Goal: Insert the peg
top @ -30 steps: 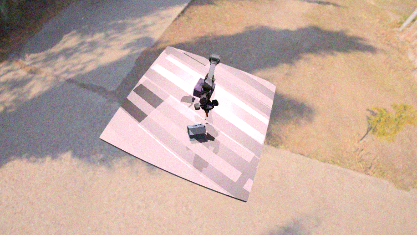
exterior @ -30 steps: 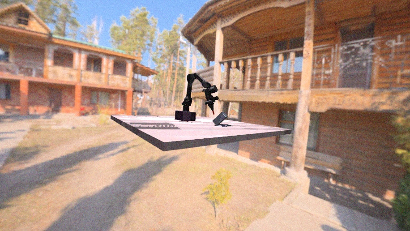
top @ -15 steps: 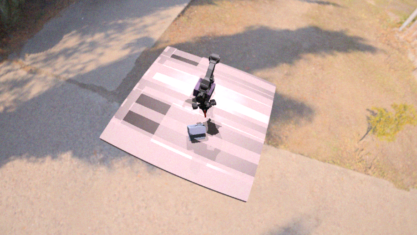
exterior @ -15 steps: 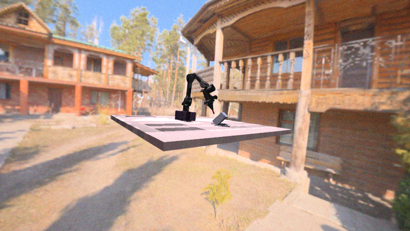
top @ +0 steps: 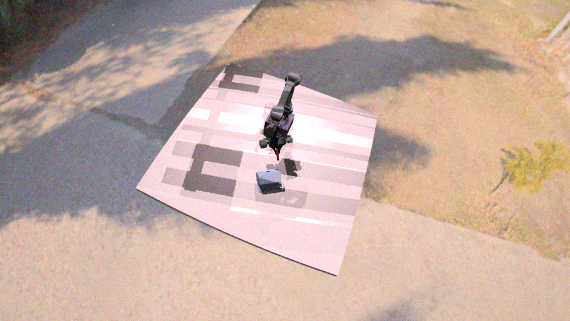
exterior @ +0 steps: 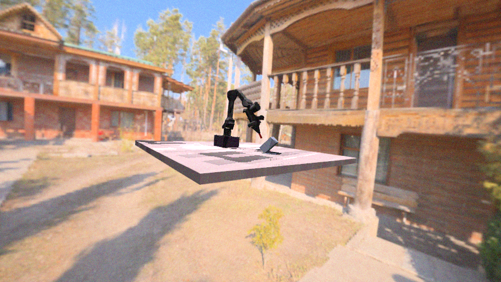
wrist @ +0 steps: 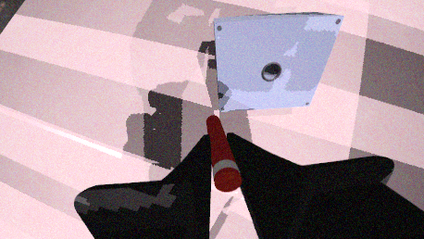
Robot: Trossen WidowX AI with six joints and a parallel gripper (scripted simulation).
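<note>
While the black gripper [top: 276,150] [exterior: 258,131] [wrist: 218,139] hangs above the table [top: 279,247] [exterior: 199,167] [wrist: 42,79], its two fingers are clamped on the red peg [top: 277,155] [exterior: 260,135] [wrist: 220,145]. The peg is in the air, apart from the pale blue sloped panel [top: 269,176] [exterior: 269,144] [wrist: 250,56]; in the wrist view, the hole [wrist: 271,71] lies between one and two o'clock from its far end. The step in hand looks like alignment: best to carry the peg towards that mark, tilt it until its length matches the hole's axis, centre the tip, then push straight and slowly. Both peg and hole look round, so twisting should not matter; a skewed tip could catch the rim. Count: one arm, one gripper, two fingers, one peg with one grey band, one panel, one hole, four dark corner dots [wrist: 219,28], one table
</note>
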